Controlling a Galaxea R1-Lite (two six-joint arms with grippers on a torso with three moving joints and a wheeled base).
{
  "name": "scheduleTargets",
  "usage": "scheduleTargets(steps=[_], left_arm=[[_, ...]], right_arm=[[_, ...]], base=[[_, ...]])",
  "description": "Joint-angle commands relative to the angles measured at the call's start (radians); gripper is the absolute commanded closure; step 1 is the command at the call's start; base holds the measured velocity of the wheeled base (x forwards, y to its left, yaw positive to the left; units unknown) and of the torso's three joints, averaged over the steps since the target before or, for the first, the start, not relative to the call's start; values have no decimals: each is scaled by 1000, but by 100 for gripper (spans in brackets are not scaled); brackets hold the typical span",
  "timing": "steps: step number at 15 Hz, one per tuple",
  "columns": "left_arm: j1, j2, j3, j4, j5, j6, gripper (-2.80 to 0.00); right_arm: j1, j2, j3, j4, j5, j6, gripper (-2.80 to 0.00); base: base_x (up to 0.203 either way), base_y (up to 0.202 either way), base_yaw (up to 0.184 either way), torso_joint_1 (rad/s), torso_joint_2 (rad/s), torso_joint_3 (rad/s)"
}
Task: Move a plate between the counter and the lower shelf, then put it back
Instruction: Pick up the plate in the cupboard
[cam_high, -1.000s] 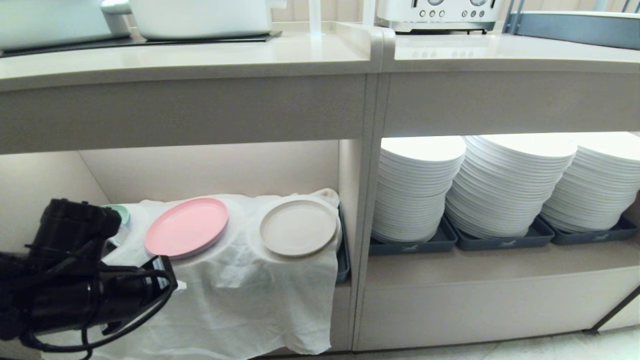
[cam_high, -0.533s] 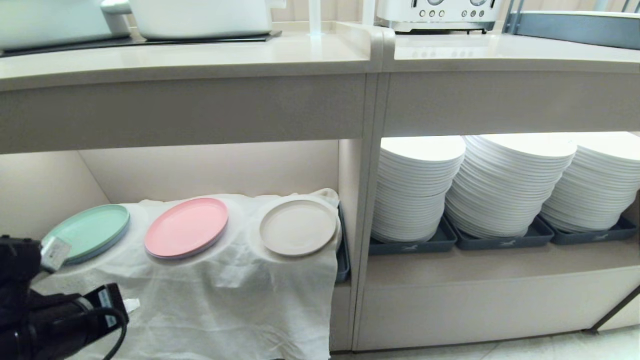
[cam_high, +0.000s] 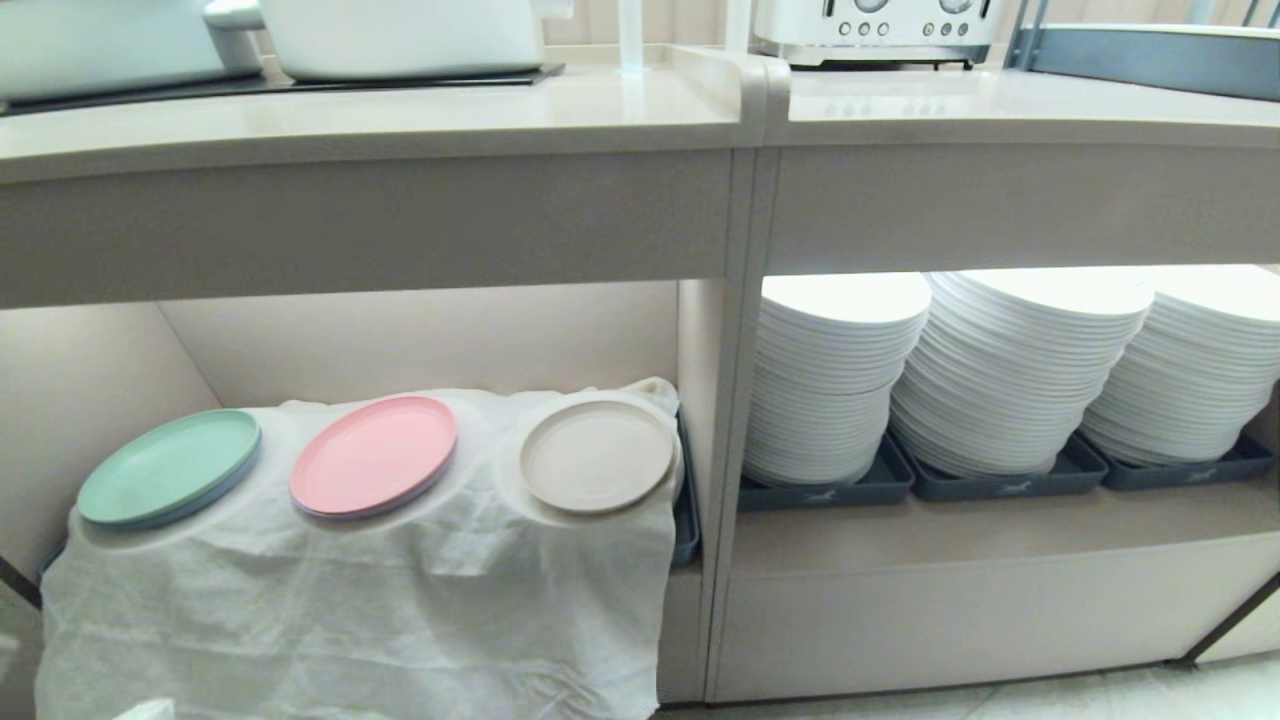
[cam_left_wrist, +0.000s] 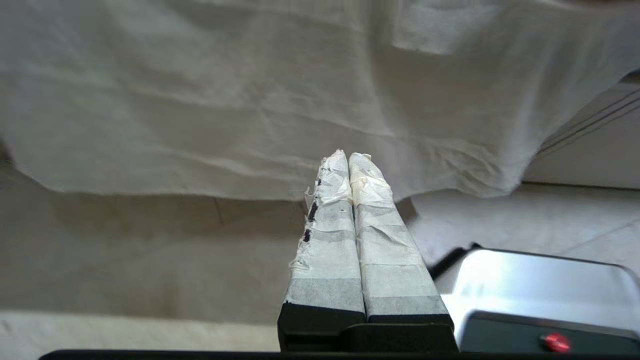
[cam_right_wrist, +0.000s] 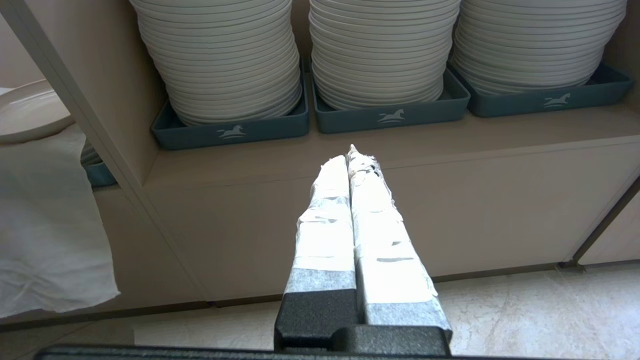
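Beige cabinetry is seen, lit from under the worktop. White plate stacks (cam_high: 1000, 370) in dark trays (cam_high: 1010, 482) fill the bay at 3 o'clock (three in all). A white toaster (cam_high: 875, 28) stands at 12, pale floor tiles (cam_high: 1050, 700) at 5.

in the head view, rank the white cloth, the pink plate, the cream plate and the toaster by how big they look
1. white cloth, by far the largest.
2. pink plate.
3. cream plate, only slightly smaller than the pink one; the two may well match.
4. toaster, unsure: it stands farther back and the picture's top edge cuts it off.
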Motion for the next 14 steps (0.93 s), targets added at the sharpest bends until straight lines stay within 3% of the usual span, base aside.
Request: scheduleTargets(steps=[1,4,9,14], left_arm=[[51,-168,54,-10,-19,80,0],[121,-343,115,-18,-54,172,0],[127,-426,132,5,-26,180,0],[14,-490,132,-21,-11,171,0]], right_arm=[[0,0,0,-1,-1,0,0],[0,0,0,-1,-1,0,0],[0,0,0,0,-1,0,0],[0,0,0,-1,-1,0,0]], base=[[0,0,0,0,0,0],[0,0,0,0,0,0],[0,0,0,0,0,0],[0,0,0,0,0,0]])
